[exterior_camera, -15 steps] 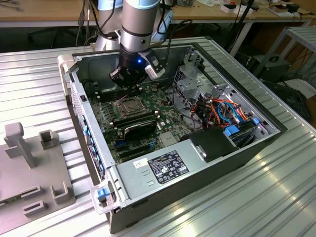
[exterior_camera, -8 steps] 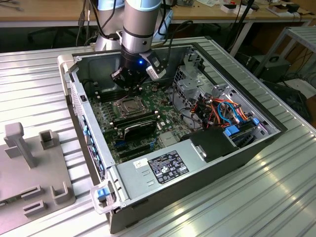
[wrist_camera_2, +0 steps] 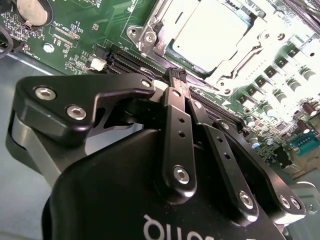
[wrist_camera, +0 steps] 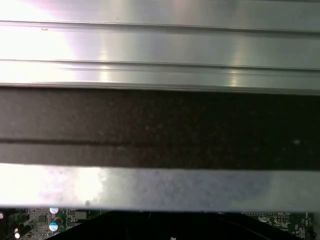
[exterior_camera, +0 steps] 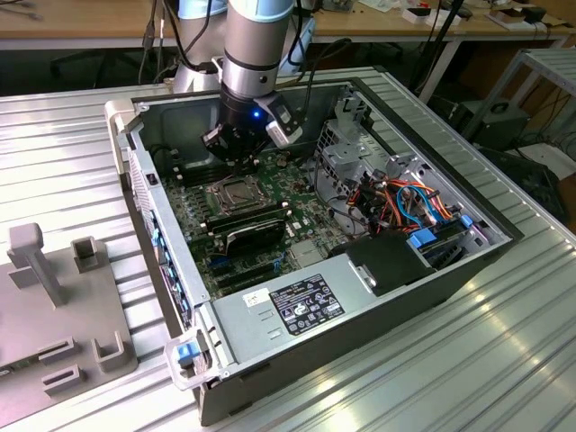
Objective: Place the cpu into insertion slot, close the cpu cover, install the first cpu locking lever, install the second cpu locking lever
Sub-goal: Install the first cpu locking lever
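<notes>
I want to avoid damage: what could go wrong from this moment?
1. The tool hangs close over the green board beside the chip; a slip could scrape small parts.
2. The arm works inside the case near the metal drive cage; a wide swing might hit it.

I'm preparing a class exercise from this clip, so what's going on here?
A robot arm reaches into an open computer case. Its gripper, shut and apparently empty, hangs beside the insertion slot. The cpu already lies in the slot, and the cpu cover looks lowered around it.
</notes>
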You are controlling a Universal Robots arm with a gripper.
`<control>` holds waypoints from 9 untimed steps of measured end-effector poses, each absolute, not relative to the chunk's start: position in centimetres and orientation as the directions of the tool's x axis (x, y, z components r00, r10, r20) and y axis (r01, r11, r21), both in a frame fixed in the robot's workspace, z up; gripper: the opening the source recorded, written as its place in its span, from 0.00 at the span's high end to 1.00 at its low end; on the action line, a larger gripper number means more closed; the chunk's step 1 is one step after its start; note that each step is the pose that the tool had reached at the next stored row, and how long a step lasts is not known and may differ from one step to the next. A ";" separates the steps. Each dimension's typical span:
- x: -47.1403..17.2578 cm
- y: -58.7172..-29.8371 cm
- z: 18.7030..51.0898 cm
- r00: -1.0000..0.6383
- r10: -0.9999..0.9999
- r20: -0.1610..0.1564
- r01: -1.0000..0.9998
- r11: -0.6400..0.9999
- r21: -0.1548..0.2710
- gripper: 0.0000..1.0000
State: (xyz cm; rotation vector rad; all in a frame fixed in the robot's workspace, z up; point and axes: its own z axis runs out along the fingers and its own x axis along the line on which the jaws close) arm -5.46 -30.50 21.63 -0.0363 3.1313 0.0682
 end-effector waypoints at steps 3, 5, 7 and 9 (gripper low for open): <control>-5.4 -30.4 21.6 -1.000 -0.023 -0.010 -0.023 0.999 0.043 0.89; -5.4 -30.4 21.6 -1.000 -0.023 -0.010 -0.023 0.999 0.043 0.89; -5.2 -30.3 21.6 -1.000 -0.023 -0.010 -0.023 0.999 0.043 0.89; -5.1 -30.1 21.6 -1.000 -0.023 -0.010 -0.023 0.999 0.043 0.89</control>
